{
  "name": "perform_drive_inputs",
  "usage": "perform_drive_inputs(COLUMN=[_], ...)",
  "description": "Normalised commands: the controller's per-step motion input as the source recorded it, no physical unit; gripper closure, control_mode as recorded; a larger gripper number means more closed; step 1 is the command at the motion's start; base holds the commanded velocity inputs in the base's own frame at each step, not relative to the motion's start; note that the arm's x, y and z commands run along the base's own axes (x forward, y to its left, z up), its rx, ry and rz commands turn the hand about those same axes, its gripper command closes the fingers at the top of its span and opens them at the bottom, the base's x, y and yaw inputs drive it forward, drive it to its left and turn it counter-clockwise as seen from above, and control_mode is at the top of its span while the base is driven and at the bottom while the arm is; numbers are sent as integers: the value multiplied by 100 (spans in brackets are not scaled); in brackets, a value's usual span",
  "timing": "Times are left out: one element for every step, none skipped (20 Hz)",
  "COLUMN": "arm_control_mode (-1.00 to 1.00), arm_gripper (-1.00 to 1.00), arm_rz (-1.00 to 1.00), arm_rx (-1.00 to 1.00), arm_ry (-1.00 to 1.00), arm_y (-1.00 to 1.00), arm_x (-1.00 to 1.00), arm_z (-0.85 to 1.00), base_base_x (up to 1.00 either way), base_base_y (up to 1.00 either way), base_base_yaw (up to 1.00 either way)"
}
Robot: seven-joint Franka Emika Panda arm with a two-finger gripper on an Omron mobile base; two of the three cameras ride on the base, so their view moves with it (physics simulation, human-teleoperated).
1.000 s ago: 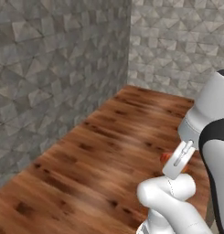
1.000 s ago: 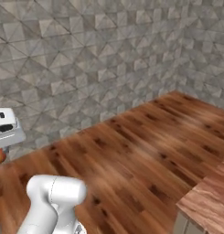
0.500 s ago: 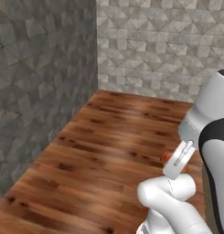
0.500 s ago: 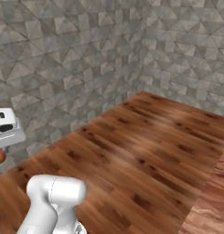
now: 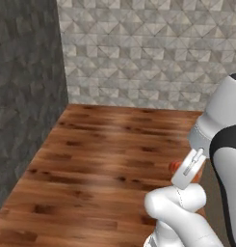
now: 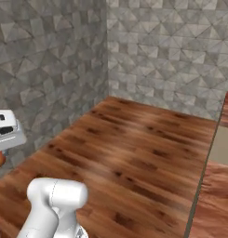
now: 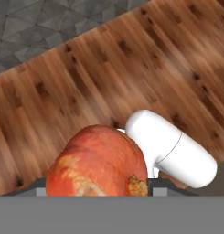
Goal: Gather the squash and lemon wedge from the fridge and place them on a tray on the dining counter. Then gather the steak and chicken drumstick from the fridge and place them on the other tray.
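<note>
Wood floor (image 5: 105, 159) beside grey walls (image 5: 138, 53)

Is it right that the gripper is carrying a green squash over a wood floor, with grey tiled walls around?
Not quite: the squash is orange-red, not green, as the hand view shows it sitting right at the gripper. The rest stands: it is over the wood floor, with grey tiled walls around.

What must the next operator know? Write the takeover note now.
Claw: closed on the squash, carried above the wooden floor near a stone-walled corner.
Done: squash is out of the fridge.
Left: set it on a tray on the dining counter, add the lemon wedge, then steak and drumstick on the other tray.
</note>
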Motion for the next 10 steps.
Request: perform_drive_inputs(arm_control_mode=[100,100,100,100,100,100,100,100,100,100], arm_gripper=[100,100,100,100,100,100,100,100,100,100], arm_rz=[0,0,0,0,0,0,0,0,0,0], arm_rx=[0,0,0,0,0,0,0,0,0,0], arm_ry=[0,0,0,0,0,0,0,0,0,0], arm_y=[0,0,0,0,0,0,0,0,0,0], arm_x=[0,0,0,0,0,0,0,0,0,0], arm_z=[0,0,0,0,0,0,0,0,0,0], base_base_x=[84,85,85,86,86,85,82,79,79,80], base_base_y=[12,13,13,18,19,22,22,33,33,34], base_base_yaw=[-37,-37,-38,-38,-38,-38,-38,-39,-39,-39])
